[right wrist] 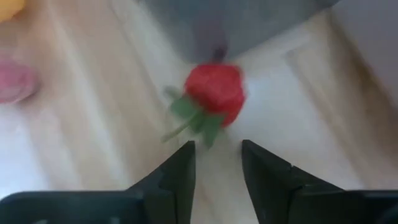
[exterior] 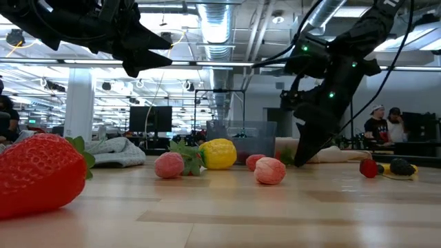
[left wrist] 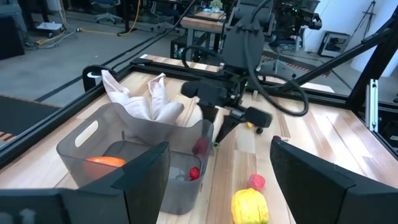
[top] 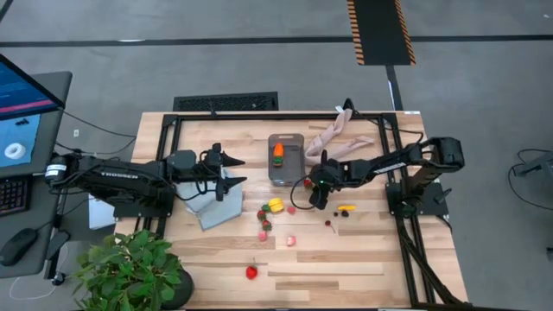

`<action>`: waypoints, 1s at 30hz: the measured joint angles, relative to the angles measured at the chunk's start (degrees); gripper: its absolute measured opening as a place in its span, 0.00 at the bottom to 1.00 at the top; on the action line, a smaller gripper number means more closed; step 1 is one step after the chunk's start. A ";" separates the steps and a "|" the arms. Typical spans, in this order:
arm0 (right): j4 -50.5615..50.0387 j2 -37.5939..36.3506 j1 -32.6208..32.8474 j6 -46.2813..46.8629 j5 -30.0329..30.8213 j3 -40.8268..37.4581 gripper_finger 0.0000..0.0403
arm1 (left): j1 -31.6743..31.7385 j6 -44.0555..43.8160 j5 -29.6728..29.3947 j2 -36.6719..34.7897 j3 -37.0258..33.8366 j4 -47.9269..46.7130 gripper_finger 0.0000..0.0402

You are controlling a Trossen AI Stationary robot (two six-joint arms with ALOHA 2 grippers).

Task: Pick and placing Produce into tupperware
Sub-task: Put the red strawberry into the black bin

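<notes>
Reaching for: a red strawberry point(right wrist: 214, 93) that lies on the table, just beside the near corner of the tupperware point(top: 286, 160).
Right gripper point(right wrist: 217, 163): fingers parted with a narrow gap, nothing between them — the strawberry sits just ahead of the tips.
Left gripper point(left wrist: 219, 171): open and empty, waiting above the table beside the tub.
Already in tub: a carrot point(top: 278, 154).
Good practice: I would centre the fingers on the red body, not the green leaves, keep clear of the tub wall, then close gently — a round toy may roll.

light: bright, even, from ceiling strips in the low view
shadows: soft, faint
blur: strawberry point(right wrist: 214, 93) smeared in right wrist view
</notes>
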 joint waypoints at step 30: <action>3.60 -0.39 -1.19 23.35 -4.24 0.71 0.63 | 0.00 -0.50 -0.09 -0.05 -0.02 1.23 0.66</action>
